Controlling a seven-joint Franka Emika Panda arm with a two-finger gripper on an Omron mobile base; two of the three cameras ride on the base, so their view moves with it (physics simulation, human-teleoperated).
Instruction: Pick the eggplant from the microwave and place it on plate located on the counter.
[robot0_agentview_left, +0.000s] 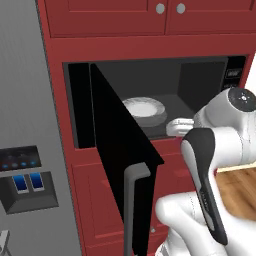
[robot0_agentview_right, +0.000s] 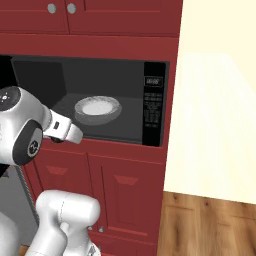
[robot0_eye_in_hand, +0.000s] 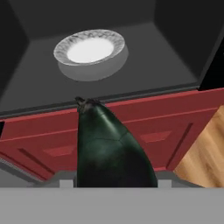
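Note:
The eggplant (robot0_eye_in_hand: 107, 148), dark green-black and glossy, rises large at the bottom of the hand view with its stem end pointing at the microwave's front sill. It hides my fingertips and hangs in the air, so the gripper is shut on it. My gripper (robot0_agentview_left: 175, 127) sits just outside the microwave (robot0_agentview_right: 125, 80) mouth, at sill height, also seen from the right as the white hand (robot0_agentview_right: 70, 132). The microwave's black door (robot0_agentview_left: 120, 155) stands swung open to the left. The yellow-rimmed plate and the counter are out of view.
A white round dish (robot0_eye_in_hand: 89, 50) rests on the microwave floor, behind the eggplant. The grey fridge with its blue dispenser (robot0_agentview_left: 27, 181) stands left of the open door. Red cabinets (robot0_agentview_right: 115, 190) lie below, wood floor (robot0_agentview_right: 210, 225) and a cream wall to the right.

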